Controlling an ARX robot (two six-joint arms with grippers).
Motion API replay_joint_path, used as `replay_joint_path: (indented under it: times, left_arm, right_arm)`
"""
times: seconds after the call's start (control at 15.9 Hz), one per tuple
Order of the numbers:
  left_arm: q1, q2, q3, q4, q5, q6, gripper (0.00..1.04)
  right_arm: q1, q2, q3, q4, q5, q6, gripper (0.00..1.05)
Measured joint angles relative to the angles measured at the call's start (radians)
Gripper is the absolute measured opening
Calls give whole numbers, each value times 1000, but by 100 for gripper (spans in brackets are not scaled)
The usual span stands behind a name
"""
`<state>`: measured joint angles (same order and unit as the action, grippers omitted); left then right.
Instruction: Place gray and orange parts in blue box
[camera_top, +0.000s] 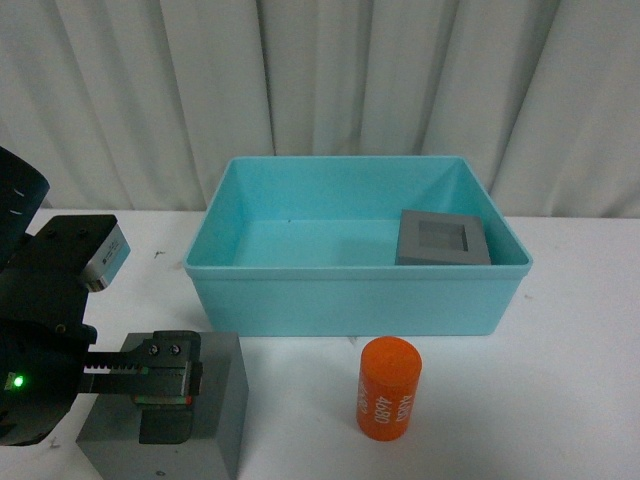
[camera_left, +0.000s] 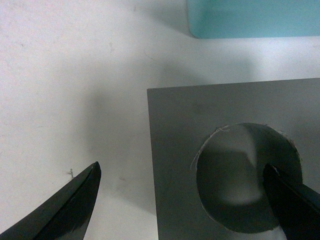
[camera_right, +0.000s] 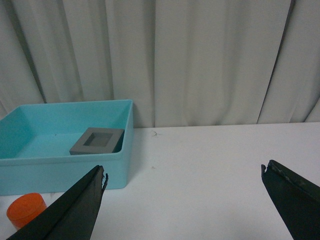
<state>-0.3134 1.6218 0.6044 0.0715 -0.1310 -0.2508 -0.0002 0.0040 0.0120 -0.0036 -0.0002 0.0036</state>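
Nearest, at the near left of the white table (camera_top: 560, 400), sits the round-recess gray block (camera_top: 222, 400). The left gripper (camera_left: 181, 169) is above it, pointing down. Its wrist view shows the claw spread: one finger (camera_left: 75, 205) is outside the block over bare table, and the other (camera_left: 295, 205) is in the round hole, so the block's wall lies between them. Neither finger is visibly pressed against the block. The front view hides the recess and fingertips under the gripper body.

To the right of that block and apart from it, the orange cylinder (camera_top: 390, 388) stands upright with white digits on its side.

Beyond both lies the blue box (camera_top: 350, 295), its near wall between them and its floor. The square-recess gray block (camera_top: 443, 238) lies inside, in the near right corner.

The right gripper (camera_right: 184, 172) shows only in its own wrist view. Its claw is spread wide and holds nothing, with the box and cylinder ahead.

A pale curtain (camera_top: 400, 80) closes the far side.
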Motion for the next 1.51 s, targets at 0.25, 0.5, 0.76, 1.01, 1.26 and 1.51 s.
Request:
replay_joint_path:
  times: [0.25,0.5,0.76,1.01,1.26,1.51]
  left_arm:
    - [-8,7,8,-15,1,2,58]
    - [4,-42,17,-80,28,18,19]
    - [-14,-291,176,-284,79,49,19]
    - [-91,-269,526,-410,58,100,19]
    - [-152,82,834,-455,4,121,19]
    - [-121,301,940,-463,-40,85,19]
  right_arm:
    - [0,0,0,0,0,0,98]
    - [0,0,0,0,0,0,98]
    - [0,0,0,0,0,0,98]
    - [0,0,0,0,0,0,98]
    - [0,0,0,0,0,0,98]
    - [0,0,0,0,0,0,98]
